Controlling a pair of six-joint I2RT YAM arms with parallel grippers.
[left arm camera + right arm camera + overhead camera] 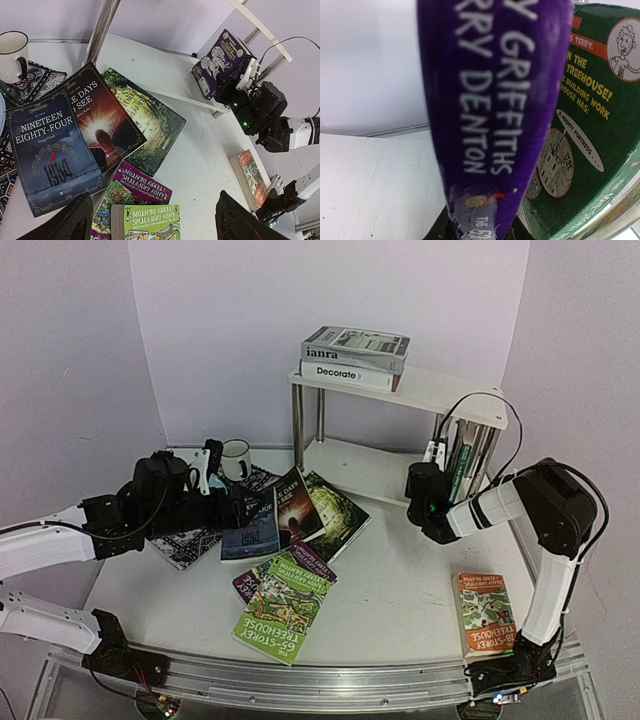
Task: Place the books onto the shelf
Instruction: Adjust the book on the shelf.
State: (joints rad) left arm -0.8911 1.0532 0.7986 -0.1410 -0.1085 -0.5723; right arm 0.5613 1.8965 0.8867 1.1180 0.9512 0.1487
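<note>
My right gripper (436,454) is shut on a purple Treehouse book (495,100), holding it upright by its spine at the right end of the shelf's lower board (350,465). It stands beside an upright green Treehouse book (590,125). Two books (355,355) lie stacked on the shelf's top board (450,390). My left gripper (152,225) hangs open over loose books on the table: a blue Nineteen Eighty-Four (50,150), a dark novel (100,125), a dark green one (145,120), a purple Treehouse (142,185) and a lime-green Treehouse (150,222).
An orange Treehouse book (485,612) lies near the right arm's base. A white mug (236,458) stands on a patterned placemat (40,80) at the back left, beside the shelf's chrome legs (298,430). A cable loops above the right arm (490,400).
</note>
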